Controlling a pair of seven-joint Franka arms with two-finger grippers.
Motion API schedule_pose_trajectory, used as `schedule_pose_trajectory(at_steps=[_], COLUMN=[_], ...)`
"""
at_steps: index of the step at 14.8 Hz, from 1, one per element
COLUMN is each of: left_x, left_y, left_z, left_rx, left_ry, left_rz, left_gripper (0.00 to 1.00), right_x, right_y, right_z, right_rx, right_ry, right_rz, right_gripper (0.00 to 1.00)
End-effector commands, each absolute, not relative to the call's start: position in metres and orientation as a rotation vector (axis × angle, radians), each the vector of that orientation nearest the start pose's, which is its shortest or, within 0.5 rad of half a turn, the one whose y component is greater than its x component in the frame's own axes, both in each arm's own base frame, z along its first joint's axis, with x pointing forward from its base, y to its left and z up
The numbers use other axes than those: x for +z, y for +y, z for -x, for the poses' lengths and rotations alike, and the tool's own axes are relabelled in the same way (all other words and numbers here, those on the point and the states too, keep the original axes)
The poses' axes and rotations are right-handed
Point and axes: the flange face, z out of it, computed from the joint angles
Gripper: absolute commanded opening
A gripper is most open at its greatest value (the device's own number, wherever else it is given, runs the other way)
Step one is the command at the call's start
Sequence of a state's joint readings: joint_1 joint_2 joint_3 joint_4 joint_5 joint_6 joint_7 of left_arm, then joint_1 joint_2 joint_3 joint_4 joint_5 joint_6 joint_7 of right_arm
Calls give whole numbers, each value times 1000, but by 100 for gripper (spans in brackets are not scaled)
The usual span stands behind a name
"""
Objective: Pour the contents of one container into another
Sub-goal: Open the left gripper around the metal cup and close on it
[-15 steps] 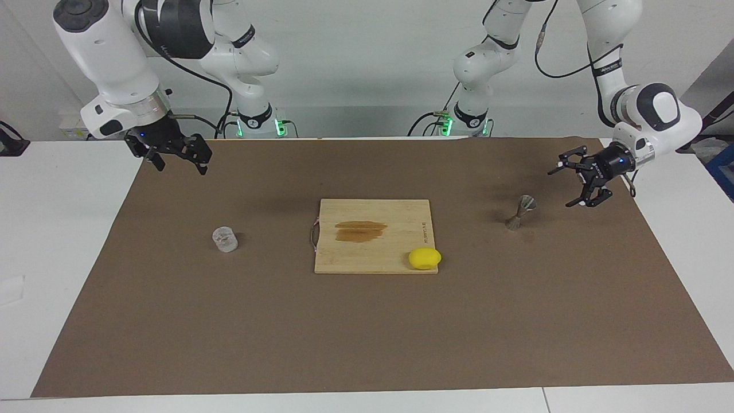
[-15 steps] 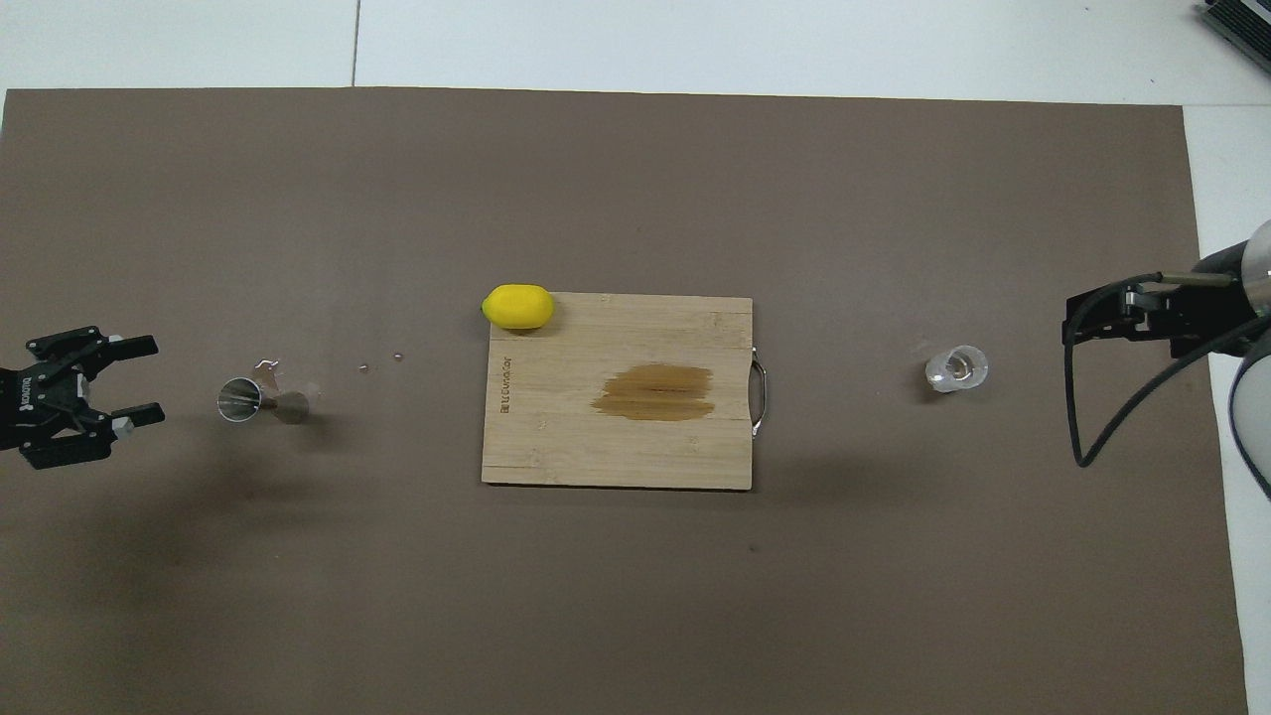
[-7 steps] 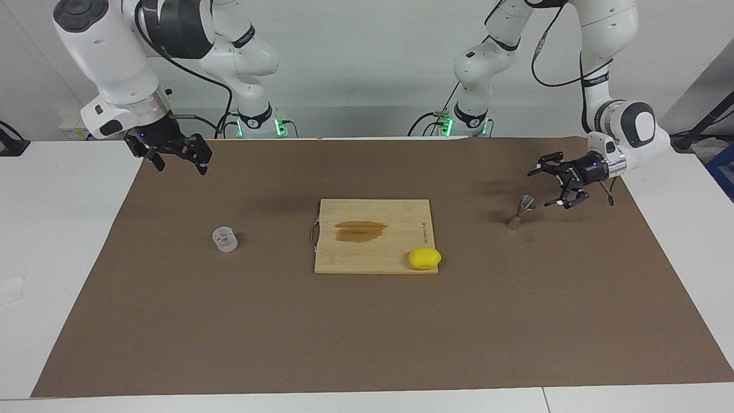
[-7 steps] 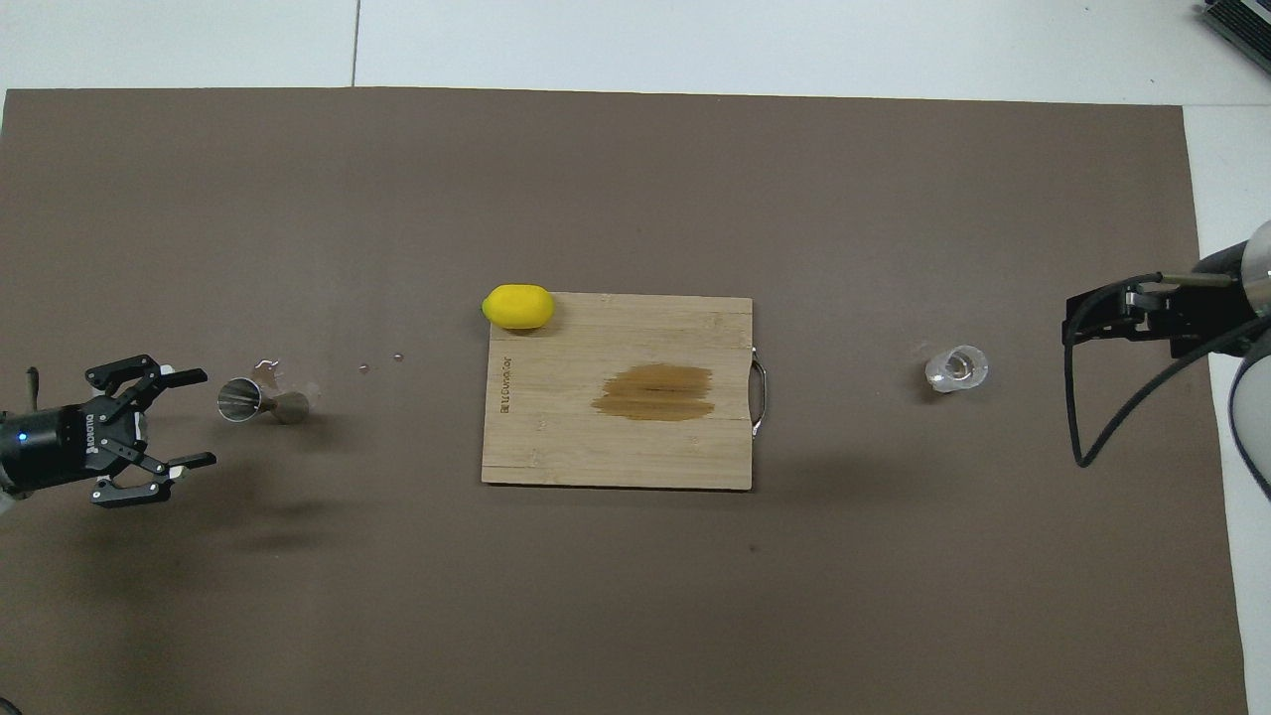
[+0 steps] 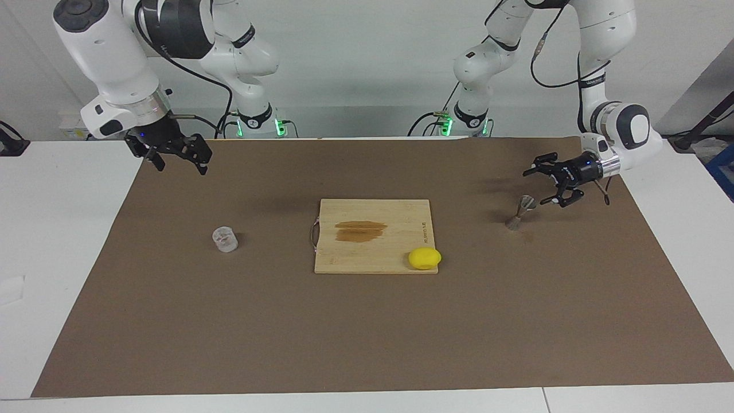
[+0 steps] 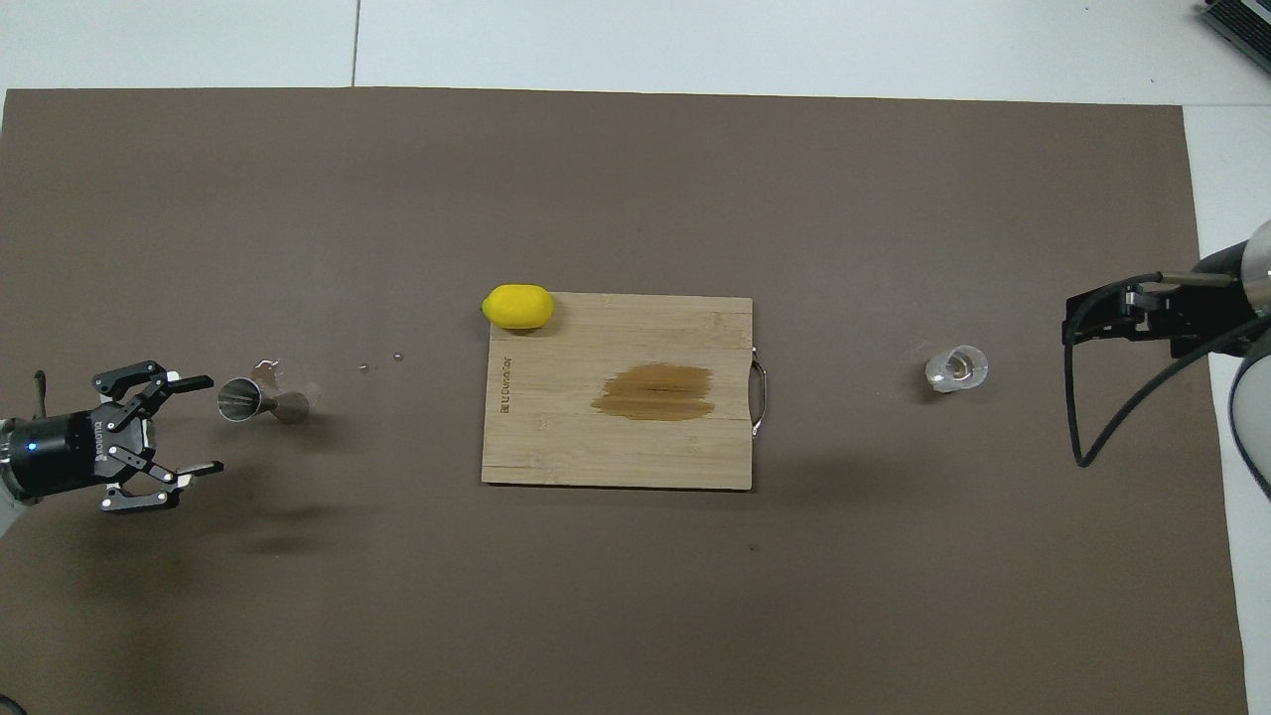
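The small clear glass cup (image 5: 225,239) (image 6: 957,367) stands on the brown mat toward the right arm's end of the table. The grey metal hourglass jigger (image 5: 520,212) (image 6: 260,401) stands on the mat toward the left arm's end. My left gripper (image 5: 538,186) (image 6: 209,423) is low and level beside the jigger's top, open, pointing at it with a small gap between them. My right gripper (image 5: 179,166) (image 6: 1082,318) hangs open and empty above the mat's edge, well apart from the cup, and that arm waits.
A wooden cutting board (image 5: 373,252) (image 6: 616,447) with a brown stain lies mid-table. A yellow lemon (image 5: 424,258) (image 6: 517,306) sits at the board's corner farthest from the robots, on the jigger's side. A few tiny specks (image 6: 363,368) lie on the mat near the jigger.
My left gripper has come down and swung in toward the jigger, turning level, and its open fingers now point at the jigger's top. The right arm, cup and jigger have not moved.
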State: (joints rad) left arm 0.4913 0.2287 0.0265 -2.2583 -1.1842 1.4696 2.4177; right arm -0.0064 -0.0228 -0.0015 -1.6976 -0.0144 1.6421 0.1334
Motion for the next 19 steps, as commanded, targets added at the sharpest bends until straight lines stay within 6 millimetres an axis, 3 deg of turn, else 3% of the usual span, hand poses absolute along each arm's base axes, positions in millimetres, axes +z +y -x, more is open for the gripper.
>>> schedule_pose_trajectory(at_steps=[1,9,12,19], left_x=[275,275,277,257], left_y=[137,157,165,165], left_z=[-452,-443,-449,-457], left_rx=[1206,1292,1365,1396], left_ry=[-1128,-1137,-1096,-1040], left_rz=[-1423,-1409,-1449,-1547], left_gripper=[100,100,100,100], right_x=[585,585,585,585], right_y=[-8,-8,-8,-8], right_z=[-543,-543,-543,-543], right_rx=[65,65,65,65], right_ry=[210,210,210,210], right_rz=[3128,3128,3128,3128], right_gripper=[100,100,100,100])
